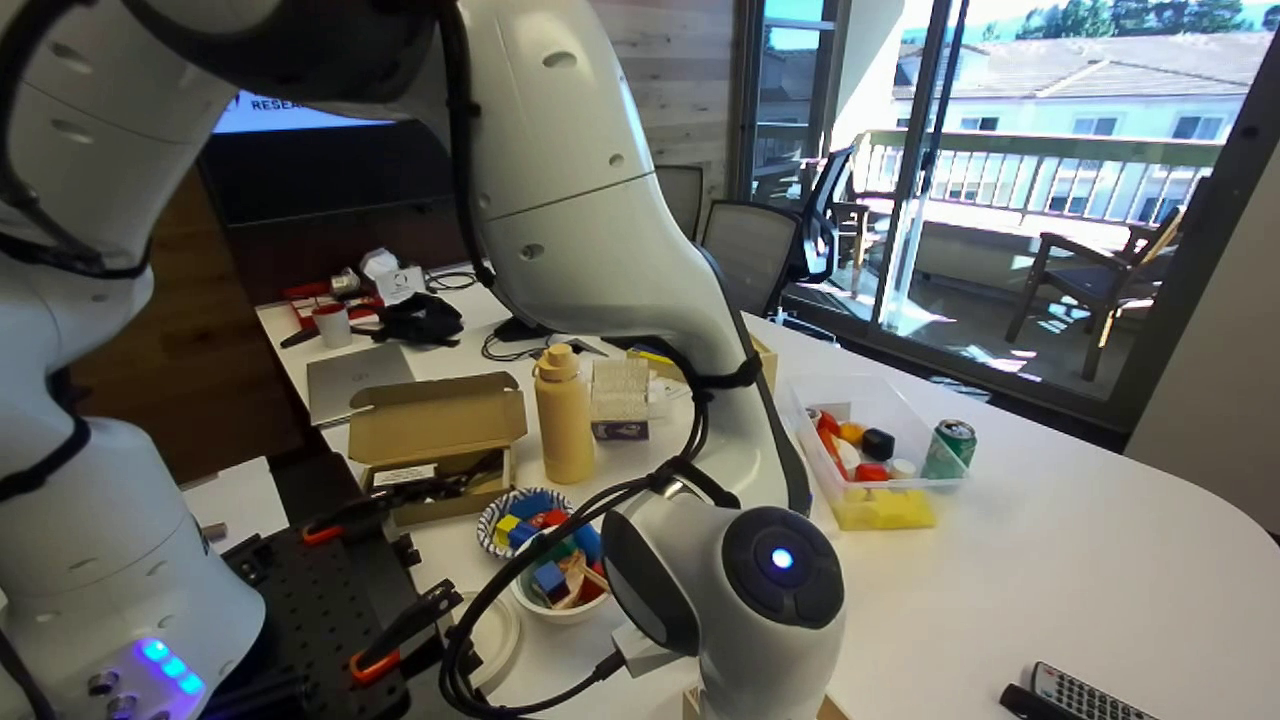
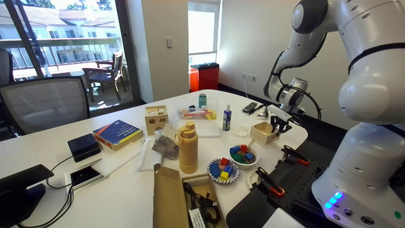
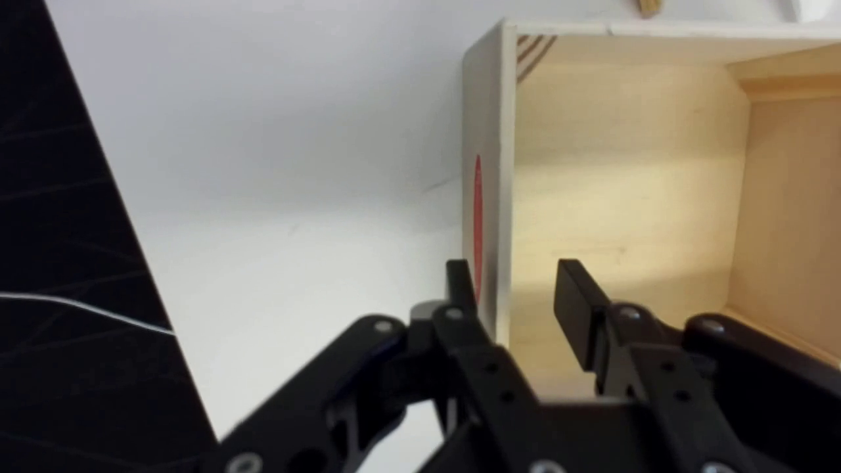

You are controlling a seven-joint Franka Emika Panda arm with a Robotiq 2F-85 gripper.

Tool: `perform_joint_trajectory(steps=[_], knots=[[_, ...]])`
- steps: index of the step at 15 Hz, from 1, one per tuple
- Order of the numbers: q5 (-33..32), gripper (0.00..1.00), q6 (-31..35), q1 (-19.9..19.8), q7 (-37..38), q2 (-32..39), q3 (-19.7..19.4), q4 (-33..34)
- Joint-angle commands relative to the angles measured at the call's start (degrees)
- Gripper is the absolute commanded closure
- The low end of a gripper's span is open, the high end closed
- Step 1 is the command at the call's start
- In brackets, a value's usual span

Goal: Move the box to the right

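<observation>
White table (image 2: 117,193) with loads of stuff on it, sunny balcony railing (image 1: 1050,148) in the background. So the box (image 2: 258,135), the little shallow wooden one, sits on the table right at the gripper (image 3: 516,276). Going by the wrist view, one side wall (image 3: 506,164), with some red on its outer face, runs up between the two fingers (image 3: 578,309). One finger is on the outer side of that wall, the other is over the inside of the box, and the rest of the box stretches away past that inner finger. Jaws look roughly half open, gap way wider than the wall is thick. Pretty clear space shows between the wall and the inner finger, so nothing's gripped. Whether the outer finger brushes the wall, I honestly can't tell, same for how far the tips reach below the rim. White bowl (image 2: 250,164) with blocks (image 2: 249,156) in it is fairly near the jaws, so are the spray bottle (image 2: 227,120) and the remote (image 2: 250,106), and the yellow water bottle (image 2: 189,152) plus the brown carton (image 2: 166,196) are well apart from them.
</observation>
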Motion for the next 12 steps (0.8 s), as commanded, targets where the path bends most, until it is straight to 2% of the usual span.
perform_joint_trajectory(steps=[1, 2, 5, 10, 12], knots=[[4.26, 0.31, 1.81, -1.05, -3.53, -5.04, 1.06, -3.04], [4.69, 0.23, 0.81, -0.84, -4.34, -6.88, 0.95, -4.15], [-1.25, 0.01, -0.32, 8.06, 1.71, -14.43, -5.06, -11.66], [-13.45, 0.0, 1.58, 17.05, 1.16, -27.56, -9.0, -22.66], [-19.83, 0.0, 1.55, 18.85, -0.31, -34.05, -9.09, -27.02]])
